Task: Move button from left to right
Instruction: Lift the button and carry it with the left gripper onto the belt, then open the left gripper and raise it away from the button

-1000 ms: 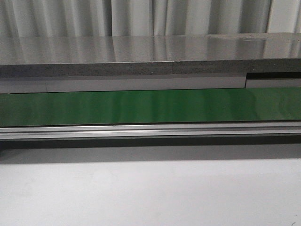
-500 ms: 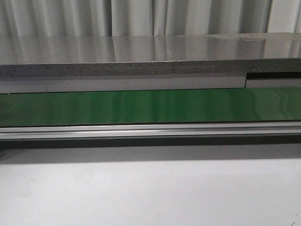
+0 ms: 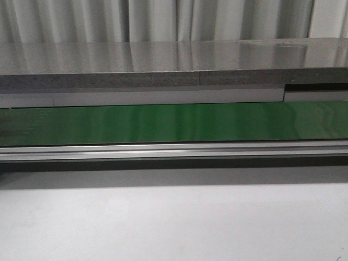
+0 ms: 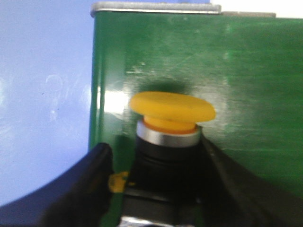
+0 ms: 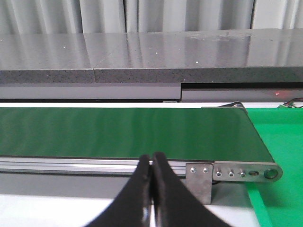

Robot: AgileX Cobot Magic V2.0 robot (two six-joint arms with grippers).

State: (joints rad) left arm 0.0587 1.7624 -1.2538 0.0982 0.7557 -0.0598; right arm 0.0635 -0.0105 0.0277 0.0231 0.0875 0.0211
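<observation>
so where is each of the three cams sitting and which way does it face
Front view: looks forward over the white table at the green conveyor belt; none of the robot shows.
Left wrist view: on the left arm, looking down at the button over the belt; the left gripper has a finger on each side of the button's black body.
Right wrist view: on the right arm, low, facing the belt's end; the right gripper is shut and empty.
Shared: the green belt appears in all three views.

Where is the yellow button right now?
The button shows only in the left wrist view, standing between the left gripper's two black fingers, over the green belt near its end. The front view doesn't show it.
</observation>
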